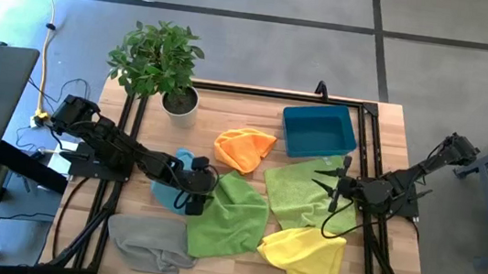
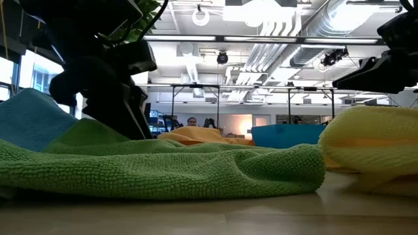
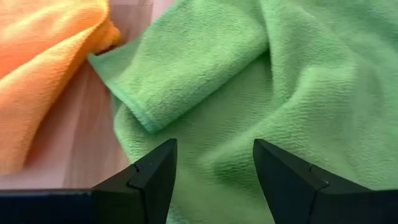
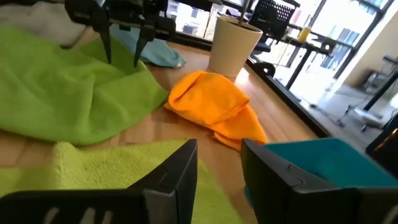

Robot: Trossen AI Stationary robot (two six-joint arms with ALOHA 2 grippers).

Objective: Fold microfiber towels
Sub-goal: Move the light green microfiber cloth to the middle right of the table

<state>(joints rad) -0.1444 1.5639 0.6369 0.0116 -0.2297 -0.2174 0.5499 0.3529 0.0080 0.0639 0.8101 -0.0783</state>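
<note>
On the wooden table, largest to smallest:

Green towel: crumpled at the table's middle front, lying between the light blue towel and the lime green towel. One edge is rolled into a fold that shows in the left wrist view just ahead of the fingers.

Lime green towel: spread right of centre, partly under the right gripper.

Yellow towel: bunched at the front right, touching the lime green one.

Grey towel: heaped at the front left.

Orange towel: loosely doubled, behind the green towel and beside the blue bin.

Light blue towel: mostly hidden under the left arm.

Potted plant: rear left corner.

Left gripper: the nearer arm to the green towel, poised at its left edge. Fingers half open, holding nothing; the cloth lies directly ahead and below, its rolled edge running across the line of the fingers, so a short forward descent would likely straddle it.

Right gripper: above the lime green towel, fingers parted, holding nothing; farther from the green towel.
</note>
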